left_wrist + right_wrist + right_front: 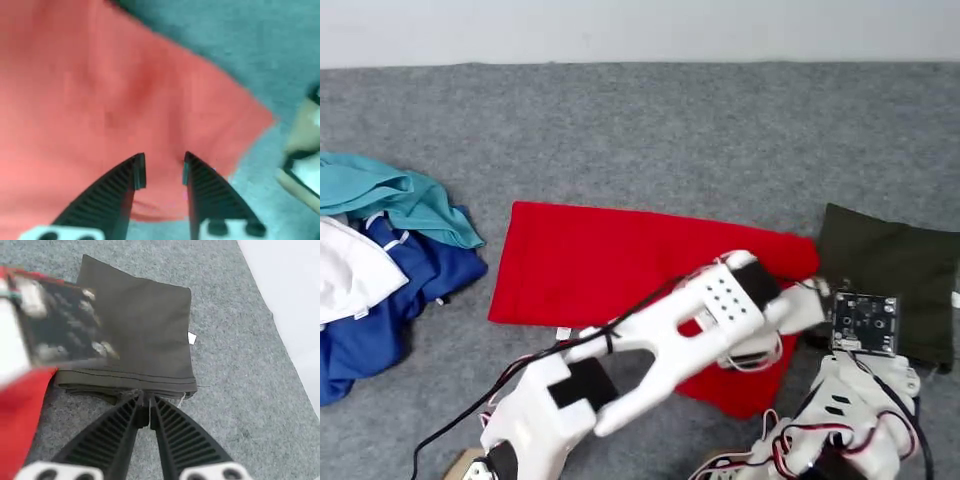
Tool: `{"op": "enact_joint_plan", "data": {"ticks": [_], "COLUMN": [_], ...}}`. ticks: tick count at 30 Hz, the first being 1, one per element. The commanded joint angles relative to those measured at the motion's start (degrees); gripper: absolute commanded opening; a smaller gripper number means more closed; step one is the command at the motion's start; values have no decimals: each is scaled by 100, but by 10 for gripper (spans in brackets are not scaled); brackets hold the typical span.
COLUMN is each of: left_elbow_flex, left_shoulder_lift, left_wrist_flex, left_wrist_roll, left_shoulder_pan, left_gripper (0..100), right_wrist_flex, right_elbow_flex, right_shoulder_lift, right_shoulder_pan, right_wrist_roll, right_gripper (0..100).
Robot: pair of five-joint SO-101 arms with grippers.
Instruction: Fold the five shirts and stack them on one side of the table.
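Note:
A red shirt point(620, 265) lies partly folded across the middle of the table. My left arm point(720, 300) stretches over its right end. In the left wrist view my left gripper point(160, 167) is open just above the red shirt point(100, 100), near a corner of the cloth. A dark olive shirt point(895, 265) lies folded at the right. My right gripper point(146, 407) is shut, its tips at the near folded edge of the olive shirt point(145, 330); I see nothing held between them. Teal point(390, 195), white point(350, 270) and blue point(410, 280) shirts lie heaped at the left.
The right arm point(850, 410) stands at the front right. A circuit board point(865, 322) on a wrist hangs over the olive shirt's near left corner. Grey carpet point(670, 130) covers the table, bare at the back. The table's right edge point(270, 315) runs close beside the olive shirt.

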Motion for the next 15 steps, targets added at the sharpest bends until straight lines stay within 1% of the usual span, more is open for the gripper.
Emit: {"op": "enact_joint_plan", "data": {"ticks": [1, 4, 9, 12, 15], "left_elbow_flex": [-22, -22, -330, -954, -1569], "left_shoulder_lift": [246, 738, 1002, 923, 712], "left_wrist_flex": [88, 325, 589, 949, 1319], "left_wrist_roll": [-79, -316, -281, -44, 18], "left_shoulder_pan": [-79, -88, -88, -88, -88], "left_gripper": [51, 14, 15, 17, 18], "right_wrist_flex": [-22, -22, -22, -22, -22], "right_elbow_flex": [-88, -88, -88, -88, -88], "right_shoulder_lift": [40, 40, 40, 40, 40], "right_shoulder_pan": [66, 66, 66, 66, 66], "right_wrist_roll": [-26, -26, -26, -26, -26], "right_gripper": [13, 13, 13, 13, 13]}}
